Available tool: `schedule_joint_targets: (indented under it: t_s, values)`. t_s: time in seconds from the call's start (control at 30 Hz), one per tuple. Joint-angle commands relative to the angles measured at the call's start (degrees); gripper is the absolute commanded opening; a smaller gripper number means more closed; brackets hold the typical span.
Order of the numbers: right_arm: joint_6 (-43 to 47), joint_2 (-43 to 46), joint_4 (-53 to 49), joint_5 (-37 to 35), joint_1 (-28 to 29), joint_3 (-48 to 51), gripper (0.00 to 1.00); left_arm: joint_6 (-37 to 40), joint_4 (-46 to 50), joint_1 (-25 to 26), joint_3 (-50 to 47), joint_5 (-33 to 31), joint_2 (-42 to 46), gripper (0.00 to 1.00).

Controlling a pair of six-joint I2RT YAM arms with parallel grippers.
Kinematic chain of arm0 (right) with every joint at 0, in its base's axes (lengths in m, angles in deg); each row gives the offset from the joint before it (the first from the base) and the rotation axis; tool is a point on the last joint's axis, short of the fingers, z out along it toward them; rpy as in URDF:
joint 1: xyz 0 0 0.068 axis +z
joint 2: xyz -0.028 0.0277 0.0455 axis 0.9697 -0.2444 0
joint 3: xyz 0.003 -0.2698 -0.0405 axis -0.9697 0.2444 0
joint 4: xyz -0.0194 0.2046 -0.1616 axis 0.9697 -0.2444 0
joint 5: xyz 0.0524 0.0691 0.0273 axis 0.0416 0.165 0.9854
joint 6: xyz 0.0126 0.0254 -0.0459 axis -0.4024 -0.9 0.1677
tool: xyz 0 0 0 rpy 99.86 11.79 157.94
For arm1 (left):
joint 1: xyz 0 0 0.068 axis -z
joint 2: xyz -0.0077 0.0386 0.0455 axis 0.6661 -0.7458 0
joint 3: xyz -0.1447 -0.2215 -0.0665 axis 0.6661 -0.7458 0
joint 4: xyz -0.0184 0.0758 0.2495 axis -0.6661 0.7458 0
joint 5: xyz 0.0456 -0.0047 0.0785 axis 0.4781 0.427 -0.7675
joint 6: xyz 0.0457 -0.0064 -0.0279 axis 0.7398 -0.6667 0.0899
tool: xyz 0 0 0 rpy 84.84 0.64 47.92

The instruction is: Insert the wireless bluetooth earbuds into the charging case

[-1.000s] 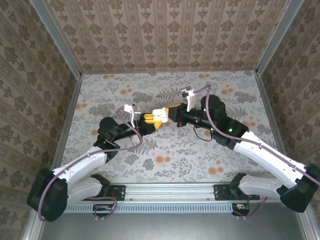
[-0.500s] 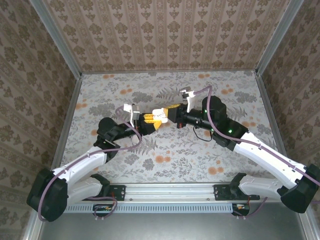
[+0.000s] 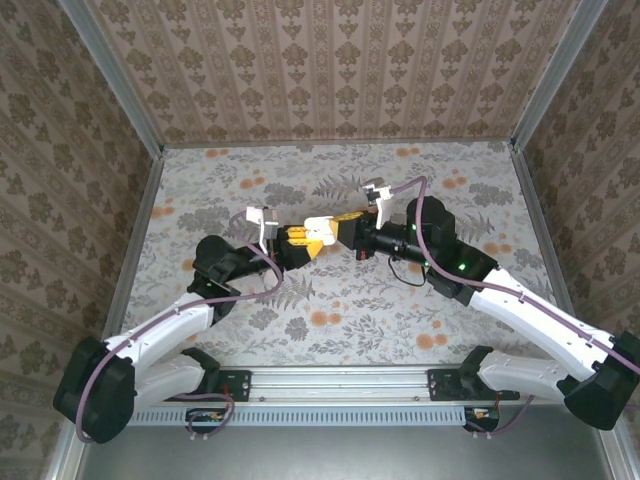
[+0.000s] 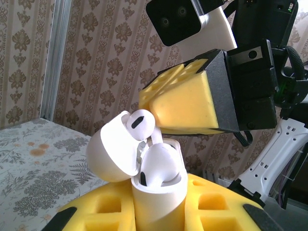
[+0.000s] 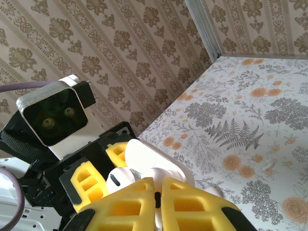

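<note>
**Two claws meet tip to tip above the table's middle**

Farthest left, we see the left arm stretched out from its near-corner base. Its forearm lies low and slants up to the right, and its wrist is turned so that the left claw [image 3: 305, 242] faces the other claw. Its yellow fingers [image 4: 77, 211] are clamped on the charging case [image 4: 159, 199], which stands upright between them. In the left wrist view the lid [image 4: 108, 156] hangs open to that claw's left.

Inside the case, just past the left claw's fingertips, the seated earbud [image 4: 159, 166] fills one well. Directly above it we find the pinched earbud [image 4: 142, 124]. Its head is clear of the rim and its stem reaches down into the case mouth; we cannot tell how deep it goes.

Further right, the right claw [image 3: 338, 228] has its fingers pressed almost together on that earbud, tips angled down at the case. Behind it the right arm rises to a lifted elbow, then runs back to its base at the near right corner of the table [image 3: 450, 300].
</note>
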Motion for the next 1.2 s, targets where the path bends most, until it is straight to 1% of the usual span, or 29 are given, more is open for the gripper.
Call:
schedule_joint_targets:
  t_s: [0.0, 0.37, 0.7, 0.9, 0.97, 1.13, 1.17]
  values:
    - [1.4, 1.3, 0.4, 1.1, 0.2, 1.1, 0.10, -1.1, -3.9, -0.3, 2.0, 0.5, 1.0, 0.00]
    - [0.6, 1.4, 3.0, 6.7, 0.2, 2.1, 0.10, -0.9, -3.8, -0.3, 2.0, 0.3, 0.9, 0.00]
    - [1.4, 1.2, 2.9, 9.2, 0.1, 3.2, 0.09, -0.9, -3.5, -0.3, 2.3, 0.0, 1.2, 0.01]
    - [1.5, 1.8, 2.5, 8.7, 0.0, 4.5, 0.10, -0.9, -3.5, -0.3, 2.7, 0.0, 1.2, 0.01]
    - [1.7, 1.9, 1.9, 8.5, -0.3, 4.8, 0.11, -0.8, -3.5, -0.3, 2.9, 0.1, 1.2, 0.01]
    - [2.0, 2.0, 0.0, 7.6, -0.9, 4.6, 0.20, -0.8, -3.1, -0.3, 3.0, 0.3, 1.3, 0.01]
    - [2.0, 2.3, -0.3, 7.3, -1.0, 4.6, 0.20, -0.9, -3.1, -0.3, 3.0, 0.3, 1.3, 0.01]
